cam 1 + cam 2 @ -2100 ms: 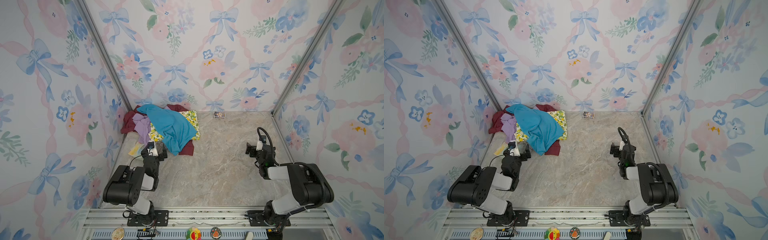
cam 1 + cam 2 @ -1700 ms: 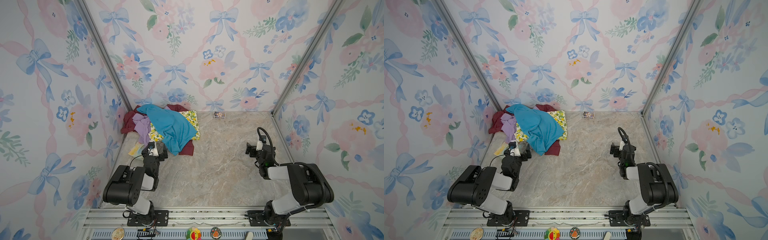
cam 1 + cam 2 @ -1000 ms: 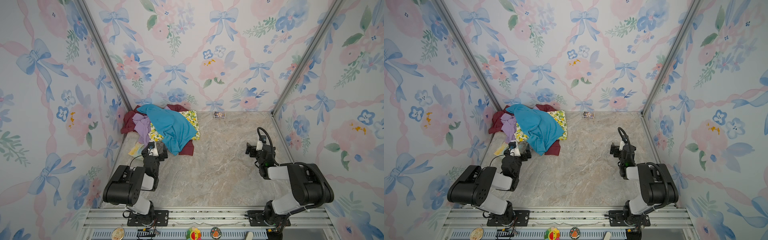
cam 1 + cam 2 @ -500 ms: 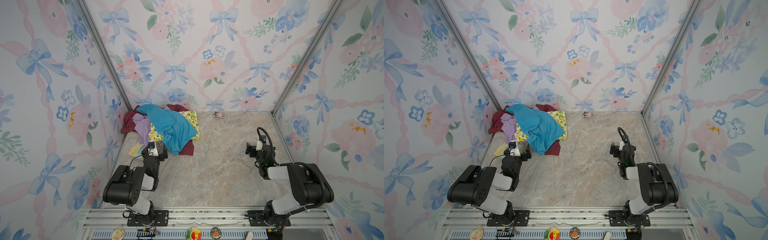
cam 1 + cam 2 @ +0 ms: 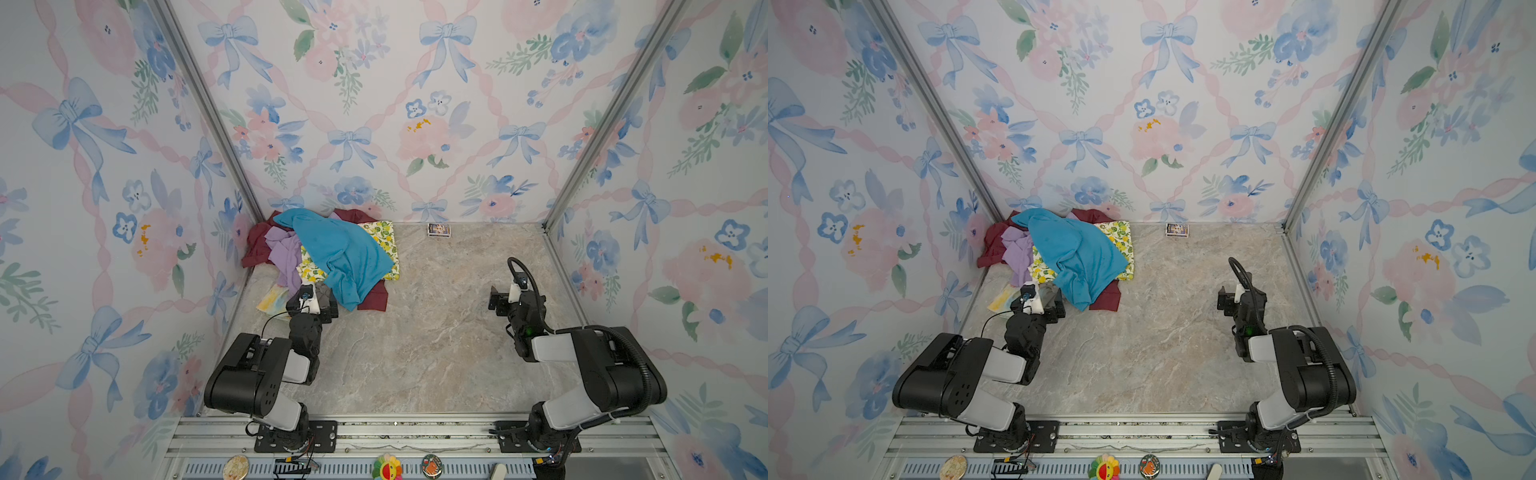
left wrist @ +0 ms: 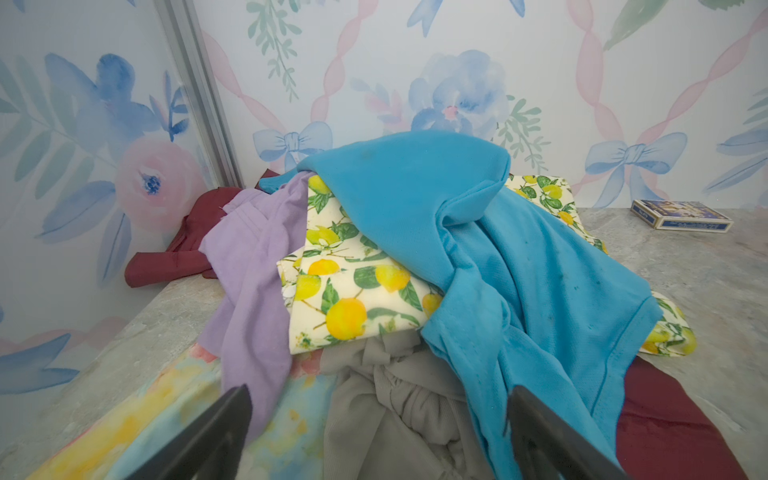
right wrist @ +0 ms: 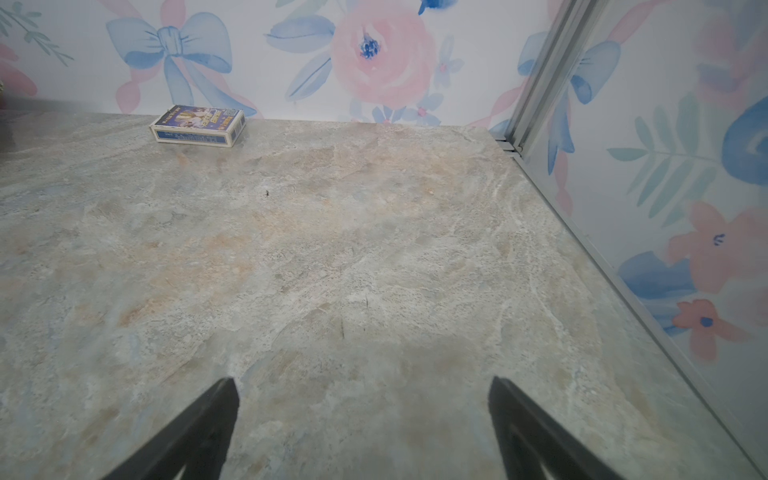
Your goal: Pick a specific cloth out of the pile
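Top views: left gripper (image 5: 326, 300) sits at the near edge of the pile (image 5: 308, 266), jaws apart, nothing held. The cloth (image 5: 374, 297), maroon, is buried under the heap. One corner pokes out just right of that gripper, and more shows beyond the heap by the wall. The teal cloth (image 5: 345, 253) drapes over it. Right gripper (image 5: 1225, 303) is also spread and empty, well apart from the pile, over bare table (image 5: 1163, 353).

Left wrist: between the fingers (image 6: 224, 428) lie grey cloth (image 6: 395, 395) and lilac cloth (image 6: 249, 291), not maroon. The maroon corner sits past the right finger, under the teal hem. Risks, as I judge them: closing here takes the wrong fabric, a pinch at the corner catches teal too, and pulling drags the whole heap along.

Right wrist: open jaws over bare table, card box (image 7: 197, 124) far ahead by the wall, no cloth.
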Tool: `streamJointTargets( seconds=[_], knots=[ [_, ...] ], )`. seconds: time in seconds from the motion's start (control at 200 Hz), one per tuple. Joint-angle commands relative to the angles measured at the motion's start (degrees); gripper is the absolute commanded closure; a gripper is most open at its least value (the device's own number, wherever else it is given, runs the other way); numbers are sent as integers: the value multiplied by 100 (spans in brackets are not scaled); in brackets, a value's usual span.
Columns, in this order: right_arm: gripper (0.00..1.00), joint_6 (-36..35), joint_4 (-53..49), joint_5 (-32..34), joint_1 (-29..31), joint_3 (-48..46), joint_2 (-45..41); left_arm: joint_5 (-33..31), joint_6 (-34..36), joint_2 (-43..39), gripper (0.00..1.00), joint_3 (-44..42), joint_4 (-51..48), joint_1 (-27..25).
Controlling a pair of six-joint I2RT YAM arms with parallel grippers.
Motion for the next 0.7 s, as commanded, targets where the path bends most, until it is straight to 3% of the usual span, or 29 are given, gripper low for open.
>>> streamJointTargets(
  seconds=[0.0, 0.315, 0.695],
  knots=[
    [3, -120, 425, 222, 97, -166, -57, -172, 160, -98, 3, -99, 158, -58],
    [3, -271, 1210, 409, 260, -520, 17, -715, 79, -742, 2, -161, -209, -206],
    [3, -511, 2575, 733, 536, -1026, 329, -1129, 42, -1610, 2, 333, -1527, -516]
  ],
)
